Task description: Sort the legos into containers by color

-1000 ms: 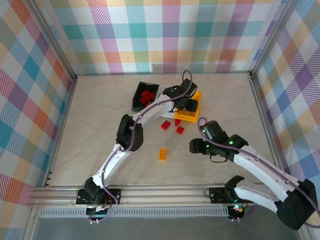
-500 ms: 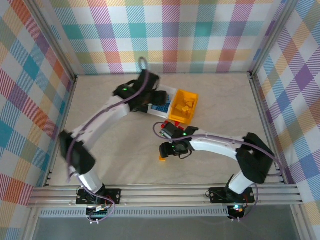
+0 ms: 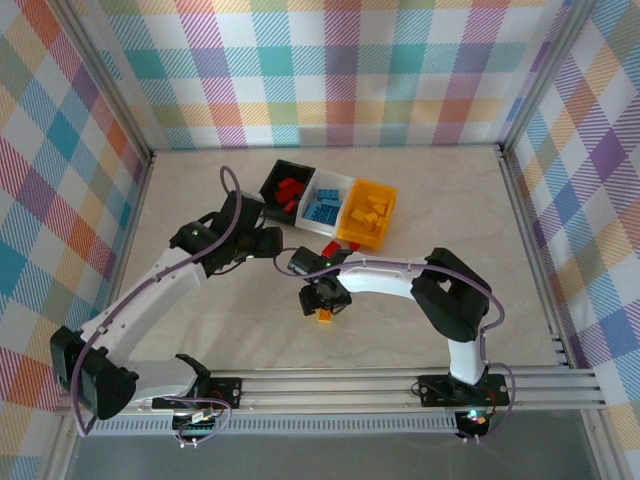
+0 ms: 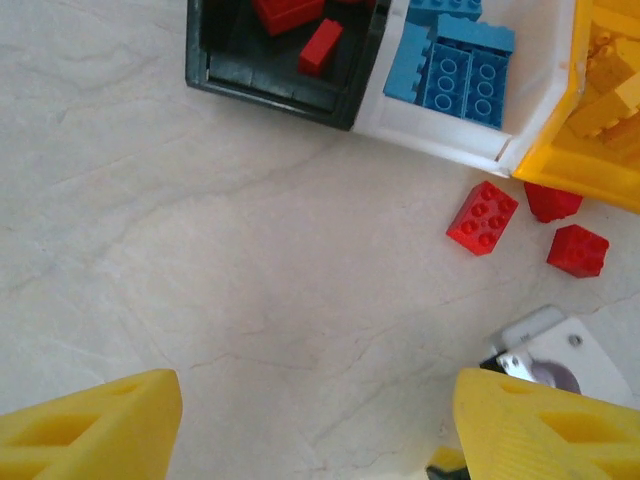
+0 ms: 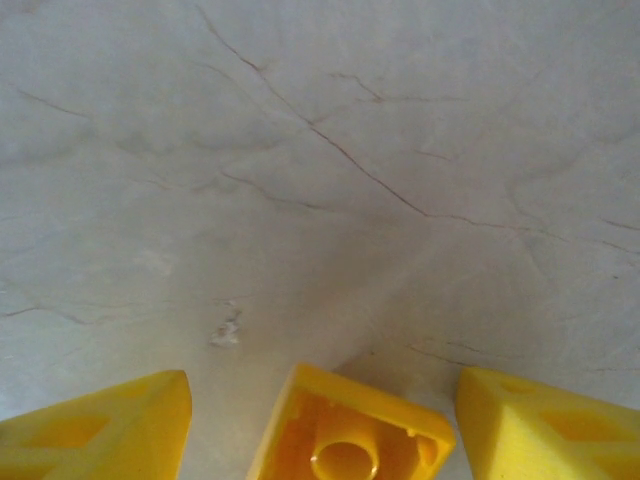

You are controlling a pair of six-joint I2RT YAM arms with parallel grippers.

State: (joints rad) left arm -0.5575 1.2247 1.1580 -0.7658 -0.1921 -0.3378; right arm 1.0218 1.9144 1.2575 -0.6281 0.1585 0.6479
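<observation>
1. Top view: bright, diffuse light is seen; soft shadows are cast on the table point(image 3: 430, 215) beneath the arms.
2. Left wrist view: table is rendered sharp; left fingertips point(image 4: 90, 430) at 7 and 5 o'clock are blurred; white bin point(image 4: 440, 150) rim at 1 o'clock is mildly washed out.
3. Right wrist view: soft shadow is noted around the yellow brick point(image 5: 350, 435) at 6 o'clock; right fingertips point(image 5: 100, 425) are defocused.
</observation>
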